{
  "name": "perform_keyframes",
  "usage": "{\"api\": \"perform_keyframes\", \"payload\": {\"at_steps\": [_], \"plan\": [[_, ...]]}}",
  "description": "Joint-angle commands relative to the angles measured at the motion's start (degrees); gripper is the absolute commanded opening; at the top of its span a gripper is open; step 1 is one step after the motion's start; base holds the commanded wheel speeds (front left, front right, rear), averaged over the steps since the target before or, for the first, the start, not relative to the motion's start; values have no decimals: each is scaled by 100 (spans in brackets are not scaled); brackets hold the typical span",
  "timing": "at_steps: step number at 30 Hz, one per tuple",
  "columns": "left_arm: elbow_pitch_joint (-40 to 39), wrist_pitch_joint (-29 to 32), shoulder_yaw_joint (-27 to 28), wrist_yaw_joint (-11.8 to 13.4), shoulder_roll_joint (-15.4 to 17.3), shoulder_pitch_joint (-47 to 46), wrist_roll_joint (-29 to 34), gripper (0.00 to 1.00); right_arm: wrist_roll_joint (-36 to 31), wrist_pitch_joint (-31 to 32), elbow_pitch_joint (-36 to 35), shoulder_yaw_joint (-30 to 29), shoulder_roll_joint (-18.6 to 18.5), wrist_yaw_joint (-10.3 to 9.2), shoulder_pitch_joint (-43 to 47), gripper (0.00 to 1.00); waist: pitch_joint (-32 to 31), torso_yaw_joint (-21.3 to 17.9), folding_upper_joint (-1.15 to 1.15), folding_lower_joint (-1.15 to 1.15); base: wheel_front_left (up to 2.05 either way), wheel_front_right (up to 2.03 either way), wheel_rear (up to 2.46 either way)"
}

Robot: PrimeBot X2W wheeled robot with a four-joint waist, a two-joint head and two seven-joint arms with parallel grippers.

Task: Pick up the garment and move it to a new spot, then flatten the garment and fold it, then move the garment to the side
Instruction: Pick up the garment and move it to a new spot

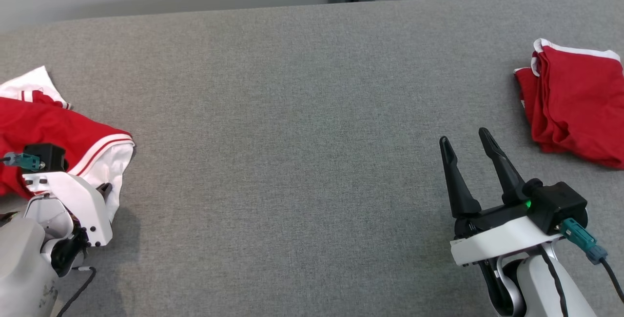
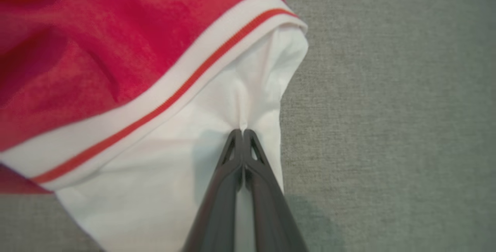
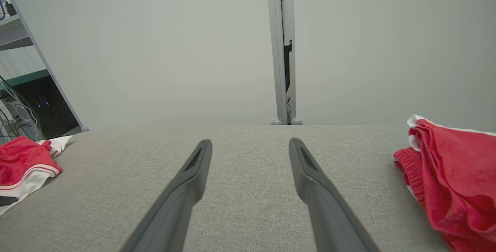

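left end effector (image 2: 243, 131): two long dark fingers pressed tight together, pinching a small tuck of white cloth at their tips; in the head view it sits at 8 o'clock, with its white wrist housing over the garment's near edge.
red-and-white fabric garment (image 1: 53, 127): the held piece, lying rumpled on the counter at 9 o'clock in the head view and partly cut off by the frame edge. It has a red body, a white band with a thin red stripe, and a plain white panel at 5 o'clock of the heap, where the grip is.
right end effector (image 1: 463, 134): at 4 o'clock in the head view, fingers spread wide, holding nothing and touching no cloth, tips pointing towards 12 o'clock.
folded red fabric garment (image 1: 580, 107): at 2 o'clock in the head view, lying in layers with white edging along its far side, apart from the right fingers.
grey fabric-covered counter (image 1: 292, 112): carries both garments, with a wide stretch of grey weave between them.
pale wall (image 3: 155, 50): behind the counter at 12 o'clock.
grey upright post (image 3: 282, 50): stands against the wall at the middle of the counter's far edge.
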Motion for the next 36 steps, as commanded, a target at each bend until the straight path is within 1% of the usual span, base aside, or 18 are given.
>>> {"api": "perform_keyframes", "payload": {"at_steps": [1, 8, 11, 17, 23, 27, 31, 36], "plan": [[17, -24, -140, -2, 3, 97, -69, 0, 29, -27, 28, -12, -27, 1, 41, 100, -62, 38, 0, 0, 0, 0, 0], [-182, -437, -521, -2, 201, -174, -290, 0, 88, -27, 76, 32, -27, 1, 89, 100, -343, 106, 0, 0, 0, 0, 0], [-354, -501, -635, -2, 308, -268, -432, 0, 97, -27, 89, 20, -27, 1, 114, 100, -464, 95, 0, 0, 0, 0, 0], [-829, -595, -836, -2, 676, -495, -654, 0, 184, -27, 83, -13, -28, 1, 241, 100, -705, 7, 0, 0, 0, 0, 0], [-1291, -659, -962, -2, 899, -631, -806, 0, 227, -27, 70, -92, -27, 1, 367, 100, -879, -93, 0, 0, 0, 0, 0], [-1720, -746, -1031, -2, 922, -714, -951, 0, 234, -27, 24, -155, -27, 1, 429, 100, -964, -197, 0, 0, 0, 0, 0], [-2150, -833, -1116, -2, 851, -760, -988, 0, 242, -27, -29, -210, -27, 1, 445, 100, -962, -349, 0, 0, 0, 0, 0], [-2662, -987, -1197, 29, 591, -895, -890, 0, 223, -27, -90, -267, -27, 1, 455, 100, -890, -562, 0, 0, 0, 0, 0]]}}
